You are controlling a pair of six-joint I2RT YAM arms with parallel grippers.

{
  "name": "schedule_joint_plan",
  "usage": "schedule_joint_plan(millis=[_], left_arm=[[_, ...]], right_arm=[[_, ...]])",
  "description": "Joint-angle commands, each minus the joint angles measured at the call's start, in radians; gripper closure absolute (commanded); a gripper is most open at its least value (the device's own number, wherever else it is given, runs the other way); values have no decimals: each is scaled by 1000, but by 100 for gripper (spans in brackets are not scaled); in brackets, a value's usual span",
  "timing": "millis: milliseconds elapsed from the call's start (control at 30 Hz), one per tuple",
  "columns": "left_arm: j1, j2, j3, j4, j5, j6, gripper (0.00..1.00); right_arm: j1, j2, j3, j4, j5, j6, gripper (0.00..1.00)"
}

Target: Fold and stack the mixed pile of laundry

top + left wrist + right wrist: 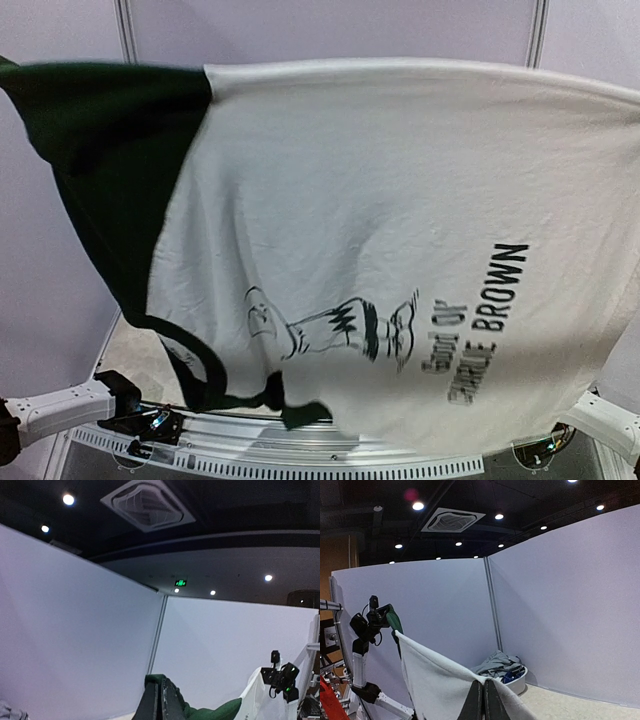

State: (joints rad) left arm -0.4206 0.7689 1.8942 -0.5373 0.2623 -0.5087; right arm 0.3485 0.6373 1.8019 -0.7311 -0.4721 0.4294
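Both of my claws are clenched on one garment, the white cloth T-shirt with dark green sleeves and black print point(380, 230). I hold it high and stretched wide between them, so it hangs like a curtain across the overhead view. My left claw point(160, 704) pinches the green sleeve end and my right claw point(484, 700) pinches a white edge. Well apart, in the corner of the pale partition walls point(560, 595), a white plastic oval basket point(521, 684) holds a crumpled grey T-shirt point(495, 662) and a scrap of blue cloth point(510, 676).
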Motion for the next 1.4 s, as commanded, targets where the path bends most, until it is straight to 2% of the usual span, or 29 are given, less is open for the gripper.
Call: schedule_joint_plan(millis=[0,100,200,300,500,667,833,1000,1200,1367], left_arm=[[-5,135,129,-67,-37,21,100],[-4,210,97,-94,-118,61,100],[-5,285,-8,-88,-231,91,100],[-3,421,-62,-99,-328,105,100],[17,746,-107,-55,-391,125,100],[47,1027,-98,-9,-348,115,100],[64,1282,-22,21,-304,101,100],[71,1454,146,-20,-286,115,100],[78,1593,338,-34,-274,147,100],[86,1685,463,34,-273,152,100]], right_arm=[[0,81,37,-7,144,33,99],[0,145,-12,-43,332,27,99],[0,197,-167,-33,554,-2,99],[-1,277,-304,-8,713,-27,99],[-9,501,-540,133,809,-47,99],[-57,731,-619,233,745,-65,99],[-96,982,-565,275,717,-67,99],[-106,1175,-446,266,718,-78,99],[-129,1301,-304,256,744,-77,99],[-174,1396,-197,229,788,-37,99]])
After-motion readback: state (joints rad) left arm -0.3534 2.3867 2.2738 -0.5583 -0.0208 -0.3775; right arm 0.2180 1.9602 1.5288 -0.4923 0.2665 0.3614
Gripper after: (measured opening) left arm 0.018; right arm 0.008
